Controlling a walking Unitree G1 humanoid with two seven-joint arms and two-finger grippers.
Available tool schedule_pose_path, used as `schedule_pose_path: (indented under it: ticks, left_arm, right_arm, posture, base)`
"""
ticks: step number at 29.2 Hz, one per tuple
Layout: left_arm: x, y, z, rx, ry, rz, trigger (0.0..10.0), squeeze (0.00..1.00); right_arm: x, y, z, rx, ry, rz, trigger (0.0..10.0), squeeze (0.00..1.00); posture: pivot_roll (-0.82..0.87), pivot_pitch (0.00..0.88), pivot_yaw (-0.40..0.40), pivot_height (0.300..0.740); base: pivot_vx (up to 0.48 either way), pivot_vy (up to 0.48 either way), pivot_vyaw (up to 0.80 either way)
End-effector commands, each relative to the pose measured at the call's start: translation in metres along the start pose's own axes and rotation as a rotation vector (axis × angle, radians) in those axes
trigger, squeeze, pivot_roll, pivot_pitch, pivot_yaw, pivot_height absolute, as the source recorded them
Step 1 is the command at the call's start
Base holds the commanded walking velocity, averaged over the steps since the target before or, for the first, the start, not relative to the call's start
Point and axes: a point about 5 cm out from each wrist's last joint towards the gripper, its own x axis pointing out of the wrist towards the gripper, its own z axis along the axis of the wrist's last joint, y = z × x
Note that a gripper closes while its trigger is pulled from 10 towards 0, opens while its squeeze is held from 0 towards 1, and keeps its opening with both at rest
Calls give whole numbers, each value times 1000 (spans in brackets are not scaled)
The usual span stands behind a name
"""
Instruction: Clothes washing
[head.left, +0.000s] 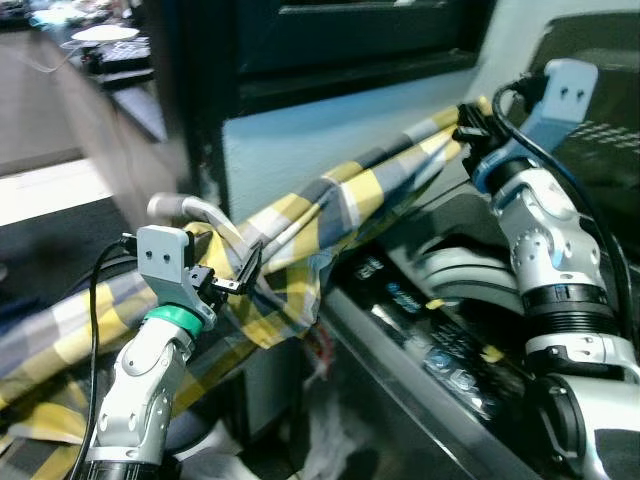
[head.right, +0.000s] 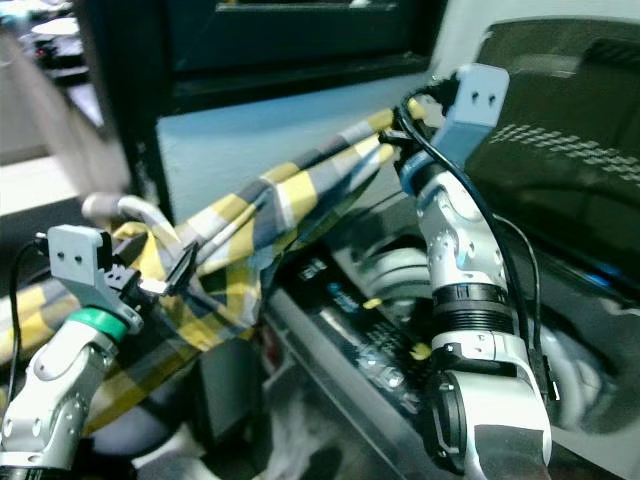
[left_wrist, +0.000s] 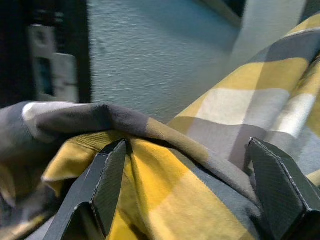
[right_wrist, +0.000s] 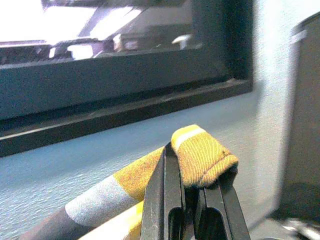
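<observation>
Both grippers share one plaid cloth; right gripper pinches its raised end above the washer's control panel; left gripper, fingers spread around a fold, sits lower, so the cloth slants upward rightward.

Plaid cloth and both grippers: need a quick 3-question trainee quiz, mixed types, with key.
1. True or false: the right gripper has its fingers shut on a folded edge of the plaid cloth.
2. Multiple choice: the left gripper fingers are
A. clamped on a bottle
B. open, with the cloth lying between them
C. resting on the floor
3. Fill in: the cloth hangs stretched between the two grippers, above the washing machine's control ____.

Key: 1 true; 2 B; 3 panel.
</observation>
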Motion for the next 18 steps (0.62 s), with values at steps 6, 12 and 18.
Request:
schedule_pose_path:
  ticks: [6,12,18]
  left_arm:
    - [-3,4,-6,6,31,20,10000,0]
    - [-3,4,-6,8,32,25,10000,0]
    - [-3,4,-6,8,32,25,10000,0]
  right_arm:
    - [3,-4,13,-14,-61,-29,10000,0]
    - [3,-5,13,-18,-63,-32,10000,0]
    - [3,-5,13,-18,-65,-32,10000,0]
  posture:
    - [-14,9,-21,740]
    - [-14,8,-20,740]
    - [-14,8,-20,740]
  base:
    - [0,0,-800]
    - [0,0,-800]
    - [0,0,-800]
